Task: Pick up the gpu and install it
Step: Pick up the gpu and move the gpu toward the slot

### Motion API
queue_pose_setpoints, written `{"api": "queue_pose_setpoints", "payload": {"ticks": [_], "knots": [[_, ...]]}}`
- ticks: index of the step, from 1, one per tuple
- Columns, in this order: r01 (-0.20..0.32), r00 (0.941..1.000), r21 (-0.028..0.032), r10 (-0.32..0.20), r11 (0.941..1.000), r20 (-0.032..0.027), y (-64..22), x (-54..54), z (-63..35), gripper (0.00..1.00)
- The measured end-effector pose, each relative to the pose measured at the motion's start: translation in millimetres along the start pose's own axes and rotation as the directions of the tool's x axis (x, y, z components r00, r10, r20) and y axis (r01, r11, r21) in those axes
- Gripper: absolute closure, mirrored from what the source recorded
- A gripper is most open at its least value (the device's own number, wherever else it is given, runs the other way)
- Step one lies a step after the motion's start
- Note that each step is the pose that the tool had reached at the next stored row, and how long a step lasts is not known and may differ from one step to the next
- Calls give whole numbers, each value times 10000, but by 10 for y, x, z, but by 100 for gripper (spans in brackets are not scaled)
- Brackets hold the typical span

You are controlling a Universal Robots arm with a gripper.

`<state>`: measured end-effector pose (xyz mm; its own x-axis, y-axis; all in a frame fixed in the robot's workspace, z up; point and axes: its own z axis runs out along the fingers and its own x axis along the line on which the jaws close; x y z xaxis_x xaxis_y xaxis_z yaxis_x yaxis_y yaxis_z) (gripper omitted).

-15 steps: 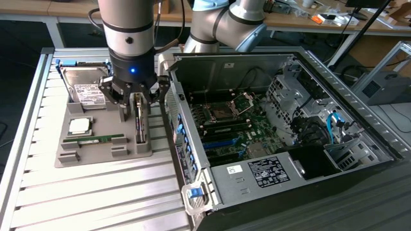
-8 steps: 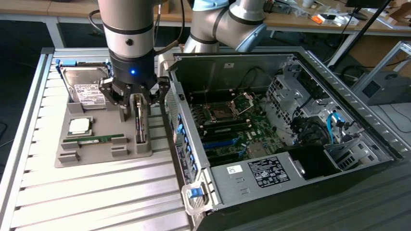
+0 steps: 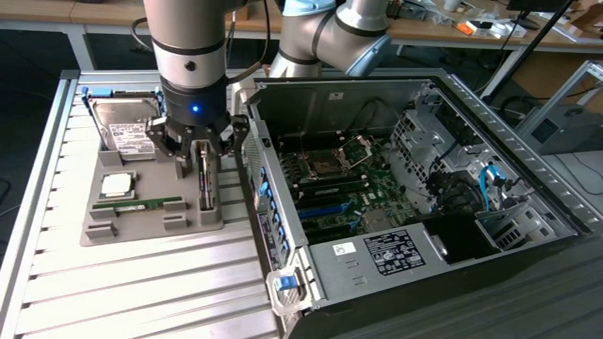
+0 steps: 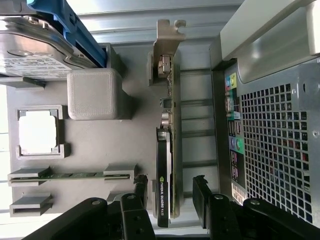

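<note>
Fingers of the gripper sit released either side of the upright gpu, left-centre of exterior view; best close squarely on its flat faces.

Gpu on edge: narrow gaps both sides; case close at exterior view's right, block at that view's left.

A: Work surface?
B: Table. The top is made of pale ribbed metal slats, with a raised rail along the edge at the exterior view's left.
A: What sits directly on it?
B: Two items. A grey moulded holder tray lies flat on the slats, toward the exterior view's left. An open computer case lies on its side just beside the tray, interior facing up.
</note>
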<state>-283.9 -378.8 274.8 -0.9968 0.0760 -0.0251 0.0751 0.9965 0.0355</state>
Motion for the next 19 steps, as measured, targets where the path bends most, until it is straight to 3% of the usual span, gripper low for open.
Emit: {"api": "queue_pose_setpoints", "payload": {"ticks": [19], "knots": [[0,10000,0,0,10000,0,-3,2,79,50]]}}
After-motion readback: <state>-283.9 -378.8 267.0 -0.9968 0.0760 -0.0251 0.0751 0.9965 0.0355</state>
